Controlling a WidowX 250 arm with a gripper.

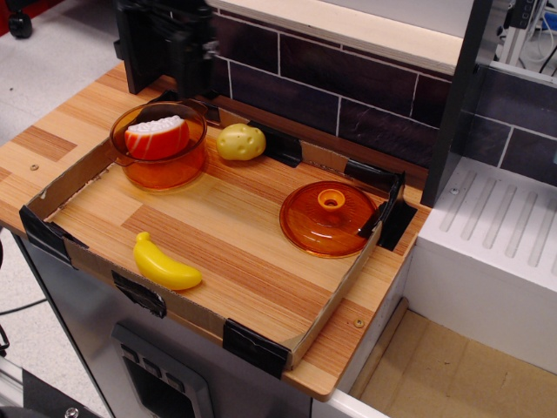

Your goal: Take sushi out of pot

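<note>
The sushi [157, 137], an orange-red striped slab with a bumpy white rice side, lies inside the transparent amber pot [139, 171] at the back left of the cardboard-edged tray. My gripper [193, 77] hangs as a dark, blurred shape above and just behind the pot, against the dark wall. It is apart from the sushi. Its fingers merge with the dark background, so I cannot tell how the jaws stand.
A yellow potato [240, 141] lies right of the pot. A yellow banana [164, 264] lies near the tray's front edge. The flat amber lid with a knob [328, 218] sits at the right. A low cardboard wall [331, 292] rims the tray; a dark tiled wall stands behind.
</note>
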